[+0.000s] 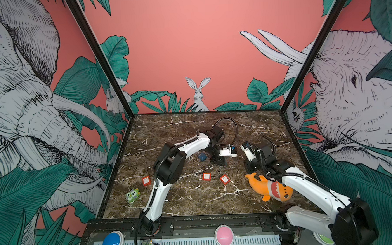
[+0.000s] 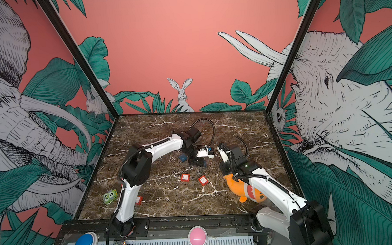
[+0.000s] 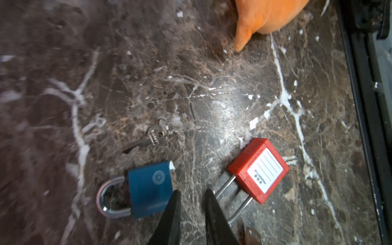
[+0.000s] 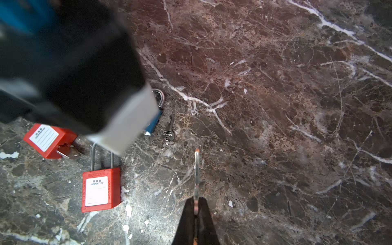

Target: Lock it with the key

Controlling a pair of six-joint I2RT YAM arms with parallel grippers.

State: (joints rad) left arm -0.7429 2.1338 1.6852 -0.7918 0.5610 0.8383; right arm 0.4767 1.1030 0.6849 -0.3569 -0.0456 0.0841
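A thin key point(image 4: 197, 169) is clamped by the right gripper point(image 4: 196, 203), the left gripper point(image 3: 192, 192) is held narrowly parted and empty between a blue padlock point(image 3: 148, 191) and a red padlock point(image 3: 258, 170) near the middle of the table point(image 3: 233, 95), and one padlock's body is best steadied before keyhole alignment.

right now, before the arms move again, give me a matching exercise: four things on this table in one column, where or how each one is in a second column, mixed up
Things
1 blue padlock
2 silver key
3 right gripper
4 orange plush

Places and states
A shut on a thin metal blade
B partly hidden under the right arm
C lies next to the blue padlock
D lies flat by the open fingers of the left gripper

Pairs: 1-D, 2-C, 3-A, 4-B
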